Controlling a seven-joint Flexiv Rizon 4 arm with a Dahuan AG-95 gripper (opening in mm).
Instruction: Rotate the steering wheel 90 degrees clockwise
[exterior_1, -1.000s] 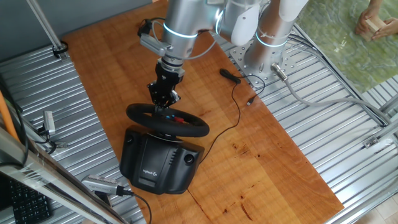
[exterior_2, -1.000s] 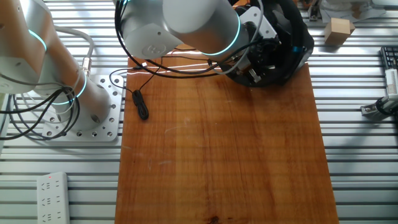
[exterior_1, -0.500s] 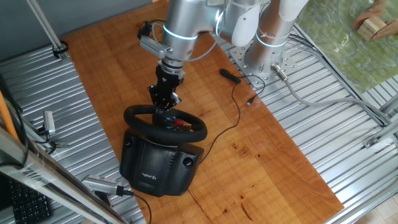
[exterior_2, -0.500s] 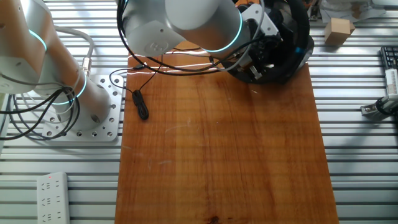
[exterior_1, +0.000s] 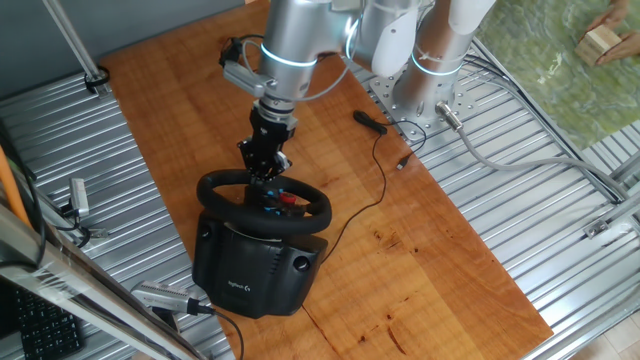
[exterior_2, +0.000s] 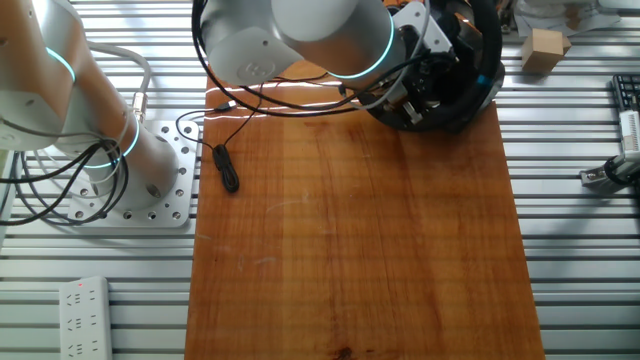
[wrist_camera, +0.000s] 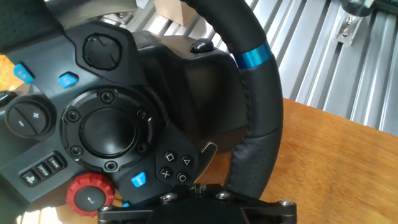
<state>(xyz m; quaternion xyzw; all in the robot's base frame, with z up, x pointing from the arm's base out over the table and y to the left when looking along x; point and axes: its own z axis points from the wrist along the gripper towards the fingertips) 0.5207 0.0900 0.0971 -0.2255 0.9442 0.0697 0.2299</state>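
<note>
Mid-turn: black two-finger gripper (exterior_1: 265, 180) apparently clamped on black round blue-striped steering wheel (wrist_camera: 258, 118), fingers hidden. Next: probably almost no movement.

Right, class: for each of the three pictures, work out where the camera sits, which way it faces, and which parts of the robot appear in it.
One fixed view: high, behind the boxy black base, facing the silver arm; claw at the black round steering wheel.
The other fixed view: overhead from the opposite side; arm hides most of the wheel.
Hand view: on the claw, facing the hub and blue-striped rim.
All share the wheel.
</note>
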